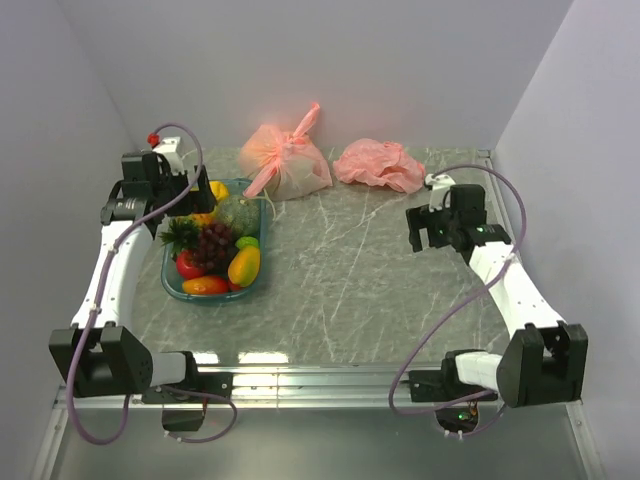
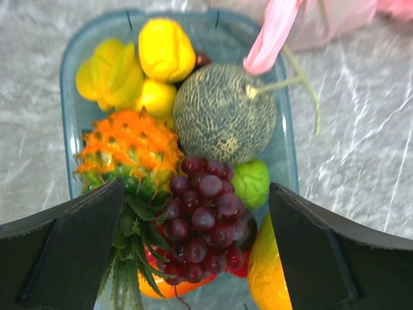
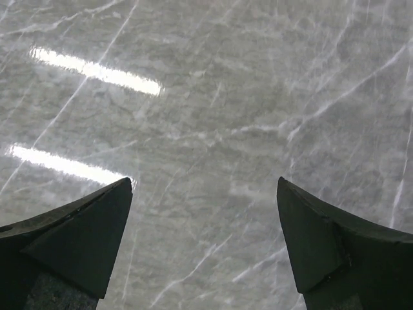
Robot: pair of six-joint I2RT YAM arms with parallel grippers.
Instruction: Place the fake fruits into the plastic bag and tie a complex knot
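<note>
– Grippers first: how do they stand in the top view?
– Left gripper (image 1: 192, 196) hangs over the far end of a teal tray (image 1: 252, 285) at the left of the worktop (image 1: 350, 280), jaws spread wide and holding nothing. Right gripper (image 1: 420, 232) hovers over bare marble on the right, also wide and empty. All the fake fruits (image 1: 215, 250) lie heaped in the tray. The salmon-pink plastic bag (image 1: 380, 165) lies crumpled at the back right, well apart from the tray. A paler bag (image 1: 290, 165) with a long tail sits at the back between them.
– And the left wrist view?
– Its two dark fingers frame the purple grapes (image 2: 203, 219). The pineapple (image 2: 129, 148) is to one side, a netted melon (image 2: 222, 113) beyond, and the mango (image 2: 268, 271) at the lower edge. The paler bag's tail (image 2: 274, 32) droops over the tray's rim.
– Right wrist view?
– Only grey veined worktop between spread fingers; no bag in sight.
– So how should the pick go?
– My judgement is that nothing is bagged yet. Drop straight onto the grapes, which sit on top. Close gently, since glossy plastic may slip, and lift clear of the pineapple leaves. The right arm needs to reach the salmon bag and open its mouth, avoiding the paler one.
</note>
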